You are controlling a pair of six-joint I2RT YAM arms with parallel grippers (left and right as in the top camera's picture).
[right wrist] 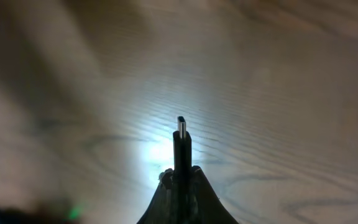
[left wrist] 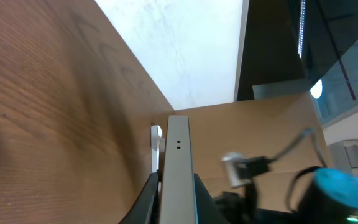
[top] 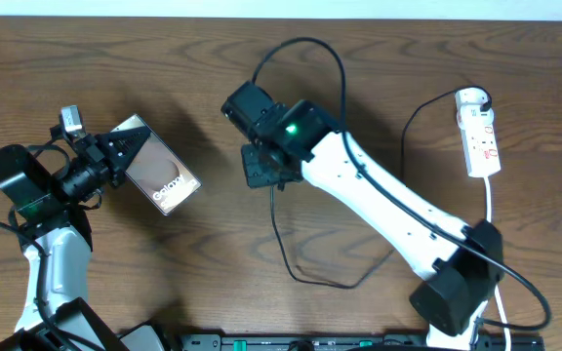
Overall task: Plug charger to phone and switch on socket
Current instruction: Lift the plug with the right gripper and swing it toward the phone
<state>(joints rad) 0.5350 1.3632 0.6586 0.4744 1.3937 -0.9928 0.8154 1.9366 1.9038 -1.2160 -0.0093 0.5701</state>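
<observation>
The phone is a pale pinkish slab with a white label end, held tilted at the left of the table. My left gripper is shut on its upper end. In the left wrist view I see its grey edge running up between the fingers. My right gripper hovers right of the phone, apart from it, shut on the charger plug, whose metal tip points away over the wood. The thin black charger cable trails down from it and loops across the table. The white socket lies at the far right.
The socket's white cord runs down toward the right arm's base. A black loop of cable arches above the right wrist. Bare wooden table lies between the two arms. In the left wrist view, the right arm shows at lower right.
</observation>
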